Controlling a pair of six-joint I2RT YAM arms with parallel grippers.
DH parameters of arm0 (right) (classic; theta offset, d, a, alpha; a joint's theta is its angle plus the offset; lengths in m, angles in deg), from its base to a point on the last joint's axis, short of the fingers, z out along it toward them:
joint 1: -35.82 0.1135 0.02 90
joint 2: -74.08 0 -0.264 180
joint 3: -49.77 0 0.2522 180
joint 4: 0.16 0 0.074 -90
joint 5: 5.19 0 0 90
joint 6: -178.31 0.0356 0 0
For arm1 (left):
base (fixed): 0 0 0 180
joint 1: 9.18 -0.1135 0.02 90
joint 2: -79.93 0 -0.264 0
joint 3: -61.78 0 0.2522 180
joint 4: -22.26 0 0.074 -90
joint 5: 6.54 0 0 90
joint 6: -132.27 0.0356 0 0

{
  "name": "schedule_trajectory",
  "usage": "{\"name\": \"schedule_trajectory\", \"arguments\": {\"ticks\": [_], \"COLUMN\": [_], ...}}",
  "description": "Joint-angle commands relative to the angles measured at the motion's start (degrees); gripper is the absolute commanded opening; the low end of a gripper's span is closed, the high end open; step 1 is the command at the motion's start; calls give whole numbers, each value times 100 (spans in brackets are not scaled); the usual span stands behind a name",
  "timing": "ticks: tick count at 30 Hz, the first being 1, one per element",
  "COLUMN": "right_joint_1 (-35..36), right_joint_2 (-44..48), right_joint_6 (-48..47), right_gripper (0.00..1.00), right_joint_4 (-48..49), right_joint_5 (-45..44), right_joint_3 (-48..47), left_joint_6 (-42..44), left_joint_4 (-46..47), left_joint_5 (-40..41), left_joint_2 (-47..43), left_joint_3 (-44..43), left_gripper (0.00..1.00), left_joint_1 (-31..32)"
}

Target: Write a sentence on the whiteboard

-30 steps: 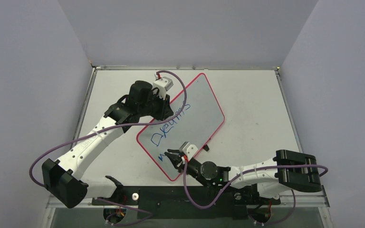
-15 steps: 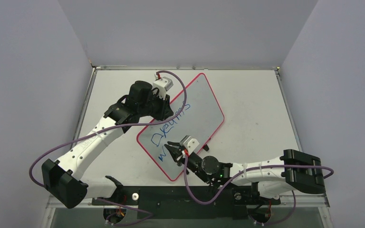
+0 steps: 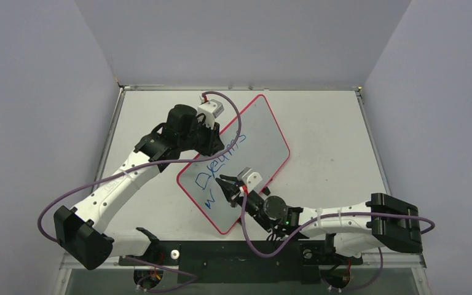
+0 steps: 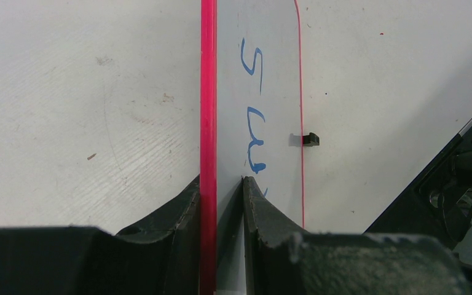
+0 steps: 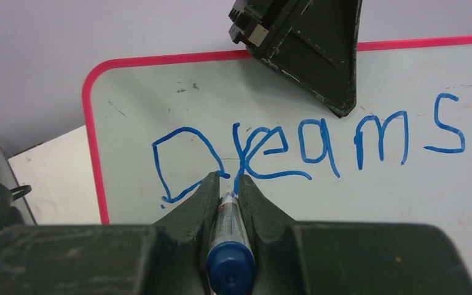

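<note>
The left gripper (image 3: pixel 212 138) reaches in from the bench's (image 3: pixel 326 123) left side and is clamped on the left long edge of the whiteboard (image 3: pixel 258 132). In its wrist view, one finger sits outside the red rim and the other on the white face (image 4: pixel 276 184), both pressed against the board. A small black clip (image 4: pixel 310 139) sticks out of the opposite edge.

The whiteboard is held up at a tilt and turned diagonally across the middle of the bench. One corner points to the far edge and another lies close to the near edge.

The sentence (image 3: pixel 221 163) runs up along the board's left side in blue. It reads "Dreams" (image 5: pixel 307 147), with a short squiggle (image 3: pixel 209 200) starting a second line beneath it.

The right gripper (image 3: pixel 226 184) is over the near half of the board, just right of that squiggle and below the first word. Its fingers are closed on a blue marker (image 5: pixel 227 221), whose capped end points back toward the wrist. The tip is hidden between the fingertips under the "D" and "r", so I cannot tell whether it touches the board.
</note>
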Motion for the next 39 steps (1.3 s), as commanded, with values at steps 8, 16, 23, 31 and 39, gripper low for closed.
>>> {"name": "schedule_trajectory", "arguments": {"ticks": [8,16,23,31,39], "right_joint_1": [-237,-229,-125,15,173], "right_joint_2": [-280,-269,-266,-137,-44], "right_joint_6": [281,517,677,937,1100], "right_gripper": [0,0,0,0,0], "right_joint_4": [168,187,178,94,-7], "right_joint_5": [251,230,156,6,-147], "right_joint_3": [-218,49,225,523,752], "left_joint_6": [548,557,557,557,557], "left_joint_4": [580,582,579,581,589], "left_joint_5": [587,602,617,619,619], "left_joint_2": [-180,-202,-210,-206,-237], "left_joint_3": [17,23,23,19,24], "left_gripper": [0,0,0,0,0], "left_joint_1": [-47,-47,-47,-47,-47]}}
